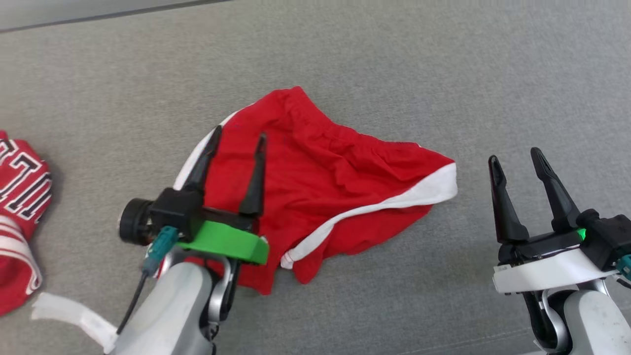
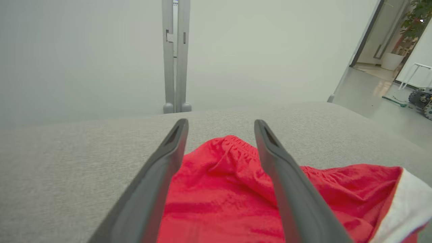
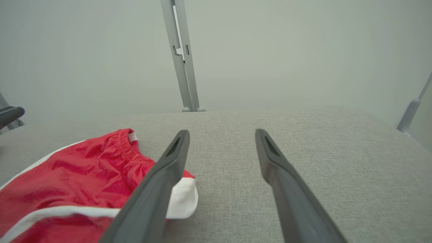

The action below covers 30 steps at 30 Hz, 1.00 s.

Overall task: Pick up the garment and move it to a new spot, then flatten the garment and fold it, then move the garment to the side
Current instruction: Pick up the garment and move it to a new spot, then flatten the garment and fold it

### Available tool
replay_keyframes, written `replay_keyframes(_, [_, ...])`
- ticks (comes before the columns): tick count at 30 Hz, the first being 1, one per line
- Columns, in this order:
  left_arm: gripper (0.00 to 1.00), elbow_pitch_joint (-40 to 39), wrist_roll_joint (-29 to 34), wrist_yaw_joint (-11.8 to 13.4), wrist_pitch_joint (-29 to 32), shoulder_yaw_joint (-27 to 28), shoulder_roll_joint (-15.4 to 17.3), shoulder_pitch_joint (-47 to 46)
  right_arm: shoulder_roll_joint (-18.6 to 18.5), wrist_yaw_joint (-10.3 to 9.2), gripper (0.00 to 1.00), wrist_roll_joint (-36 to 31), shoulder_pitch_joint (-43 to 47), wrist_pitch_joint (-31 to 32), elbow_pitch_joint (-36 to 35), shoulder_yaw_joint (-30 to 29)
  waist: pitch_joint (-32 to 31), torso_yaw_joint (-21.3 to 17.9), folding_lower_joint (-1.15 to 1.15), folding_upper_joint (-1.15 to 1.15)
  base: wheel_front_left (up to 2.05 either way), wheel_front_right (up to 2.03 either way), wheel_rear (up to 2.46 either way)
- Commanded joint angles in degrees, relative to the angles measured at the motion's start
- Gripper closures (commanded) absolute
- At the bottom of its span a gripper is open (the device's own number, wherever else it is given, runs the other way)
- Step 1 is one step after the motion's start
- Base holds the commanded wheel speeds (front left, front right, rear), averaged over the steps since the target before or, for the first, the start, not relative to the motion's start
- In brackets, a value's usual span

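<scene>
We note first the left gripper [image 2: 221, 123]: its two dark fingers rise from the lower edge of its wrist view and are cut off there. Its jaws stand wide apart and nothing is pinched between them. The red shorts [image 1: 335, 172], trimmed in white, lie under and between these fingers, and the gathered waistband shows just beyond the fingertips. The undersides of the fingers do not touch the cloth but hang well over it. In the head view the gripper's body and its green collar [image 1: 222, 241] cover the near part of the shorts, so the hem there is hidden.

The right gripper [image 1: 514, 156] also has its jaws spread wide and empty, over the bare grey fabric surface [image 1: 394, 74]. The white-edged leg end of the shorts lies near the outer side of the finger that faces the left gripper, clear of the gap between the jaws. In the right wrist view that finger crosses in front of the white trim and hides part of it.

The shorts lie creased, not flat, and their lower layers are hard to make out.

A second red garment [image 1: 19, 197] lies well outside the left gripper and is cut off by the frame edge; its lettering is not readable. We cannot identify a white strip [image 1: 74, 315] beside the left forearm.
</scene>
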Motion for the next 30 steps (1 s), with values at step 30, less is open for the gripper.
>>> replay_keyframes(30, [0.00,-2.5,2.3,1.3,-0.3,10.8,5.1,20.7,1.3,0.01,0.00,-0.8,12.6,5.8,-3.7,-1.7,-15.1,6.3,0.00,0.00,0.00,0.00,0.00])
